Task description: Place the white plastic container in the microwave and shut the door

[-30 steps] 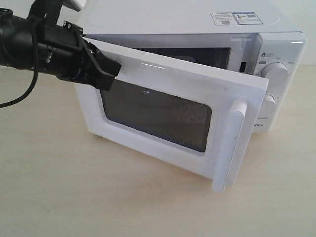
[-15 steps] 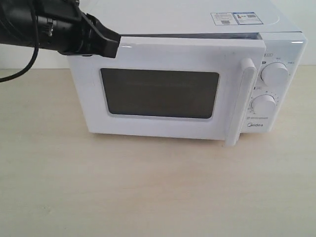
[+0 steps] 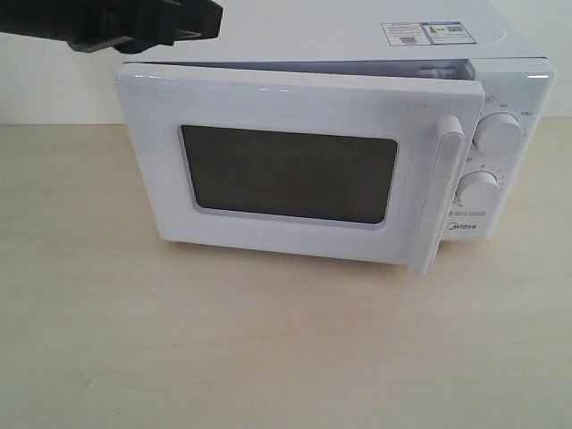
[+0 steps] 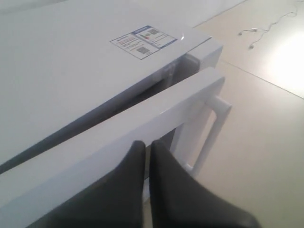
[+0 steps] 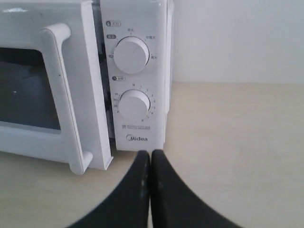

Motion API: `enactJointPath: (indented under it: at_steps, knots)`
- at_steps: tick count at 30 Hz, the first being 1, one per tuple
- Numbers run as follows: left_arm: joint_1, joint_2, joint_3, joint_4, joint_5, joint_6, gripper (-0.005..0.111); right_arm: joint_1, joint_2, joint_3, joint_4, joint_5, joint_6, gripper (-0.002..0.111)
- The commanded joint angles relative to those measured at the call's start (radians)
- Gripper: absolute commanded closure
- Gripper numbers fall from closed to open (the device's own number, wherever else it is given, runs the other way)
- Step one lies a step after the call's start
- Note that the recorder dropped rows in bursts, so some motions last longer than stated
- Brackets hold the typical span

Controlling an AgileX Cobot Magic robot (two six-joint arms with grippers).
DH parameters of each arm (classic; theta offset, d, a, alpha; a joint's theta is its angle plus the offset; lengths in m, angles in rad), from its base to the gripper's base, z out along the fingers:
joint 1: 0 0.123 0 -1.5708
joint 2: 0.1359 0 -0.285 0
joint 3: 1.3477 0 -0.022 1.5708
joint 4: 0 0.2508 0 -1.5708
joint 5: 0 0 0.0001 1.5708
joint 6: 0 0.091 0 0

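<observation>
Though the door point(image 3: 295, 103) looks nearly shut in the exterior view, it sits ajar off the microwave point(image 3: 295, 31), with the handle point(image 3: 442, 188) side standing proud. The left gripper point(image 3: 207, 18) hangs above the hinge-side top corner, apart from it. Left wrist view: fingers pressed together on nothing, dark gap between door top and body. Right wrist view: right gripper point(image 5: 150, 155) likewise clenched and empty, facing the dials point(image 5: 131, 54). Container not visible; probably inside, but the window is too dark to tell. Step: closing. Next: firm push near the handle until it latches.
</observation>
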Motion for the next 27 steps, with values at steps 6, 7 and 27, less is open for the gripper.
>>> enactJointPath:
  at_steps: [6,7,27]
  knots:
    - [-0.003,-0.097,-0.004,0.023,0.174,-0.055,0.102,-0.006,-0.004,-0.001,0.0,-0.353,0.034,0.108]
    - [-0.003,-0.108,-0.004,0.033,0.169,-0.069,0.102,-0.006,-0.004,-0.001,0.0,-0.436,0.075,0.108]
    - [-0.003,-0.414,-0.004,0.047,0.12,-0.116,0.102,-0.006,0.379,-0.936,0.221,0.537,0.03,0.108]
